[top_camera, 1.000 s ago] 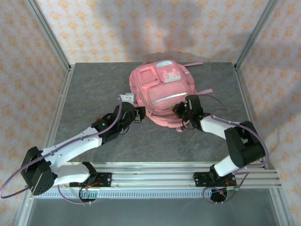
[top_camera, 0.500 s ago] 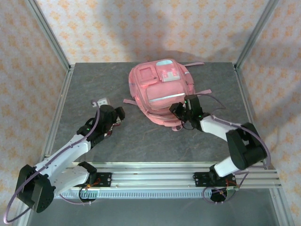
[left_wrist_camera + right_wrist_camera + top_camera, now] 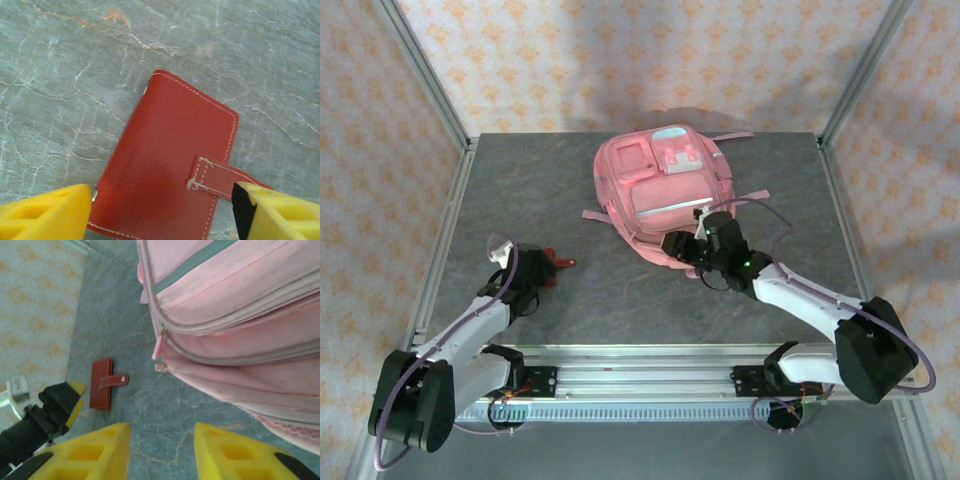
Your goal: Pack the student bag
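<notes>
At the table's (image 3: 520, 180) eight o'clock the left gripper (image 3: 162, 212) hung, jaws apart, over a red wallet (image 3: 170, 165); it should probably straddle the narrow width squarely before closing. The student bag (image 3: 660, 185) lay toward twelve o'clock, the right gripper (image 3: 161, 450) apart and empty at its six o'clock edge.

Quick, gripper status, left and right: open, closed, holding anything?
Left gripper: open, holding nothing, above the red wallet.
Right gripper: open, holding nothing, beside the student bag.

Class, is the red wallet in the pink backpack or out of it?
Out: the red wallet lies flat on the table, apart from the backpack.
</notes>
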Robot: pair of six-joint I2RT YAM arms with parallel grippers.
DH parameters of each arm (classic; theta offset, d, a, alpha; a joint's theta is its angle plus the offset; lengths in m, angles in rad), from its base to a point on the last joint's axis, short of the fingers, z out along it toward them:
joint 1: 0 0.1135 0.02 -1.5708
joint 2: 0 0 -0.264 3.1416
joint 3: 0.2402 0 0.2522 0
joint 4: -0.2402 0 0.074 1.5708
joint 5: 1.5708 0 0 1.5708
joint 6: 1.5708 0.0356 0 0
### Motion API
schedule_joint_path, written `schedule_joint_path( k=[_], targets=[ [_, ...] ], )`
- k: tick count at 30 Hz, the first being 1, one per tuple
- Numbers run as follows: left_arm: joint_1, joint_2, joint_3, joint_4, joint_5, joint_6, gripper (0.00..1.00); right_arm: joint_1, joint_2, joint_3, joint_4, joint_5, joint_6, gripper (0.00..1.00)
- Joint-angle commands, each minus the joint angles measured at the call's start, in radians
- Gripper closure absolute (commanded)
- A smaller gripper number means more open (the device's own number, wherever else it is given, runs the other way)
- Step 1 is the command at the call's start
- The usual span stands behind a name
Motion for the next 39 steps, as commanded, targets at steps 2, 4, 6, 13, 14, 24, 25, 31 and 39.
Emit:
schedule_joint_path(
  k=[2,4,6,13,14,24,25,31,39],
  targets=[
    [0.018,0.063,-0.019,0.119,0.027,-0.008,0.27,0.013,0.012,-0.013,0.006,-0.009,-0.024,0.62],
    [0.020,0.113,-0.011,0.134,0.032,0.000,0.30,0.015,0.012,-0.018,0.015,-0.016,-0.019,0.62],
    [0.026,0.163,-0.008,0.150,0.044,0.012,0.34,0.015,0.011,-0.021,0.023,-0.019,-0.011,0.62],
    [0.036,0.249,-0.008,0.212,0.136,0.022,0.67,0.015,0.004,-0.042,0.037,-0.013,0.008,0.62],
    [0.036,0.250,-0.007,0.216,0.147,0.024,0.74,0.015,0.004,-0.044,0.039,-0.012,0.011,0.62],
    [0.035,0.074,0.013,0.203,0.356,0.056,1.00,0.032,0.028,-0.004,0.064,-0.051,0.039,0.62],
    [0.034,0.039,0.014,0.208,0.395,0.057,1.00,0.037,0.027,0.005,0.076,-0.063,0.043,0.61],
    [0.008,-0.111,0.061,0.172,0.570,0.075,1.00,0.077,0.037,0.044,0.175,-0.123,0.068,0.42],
    [-0.137,-0.197,0.085,0.204,0.598,0.012,1.00,0.107,0.112,0.122,0.225,-0.179,0.093,0.36]
  ],
)
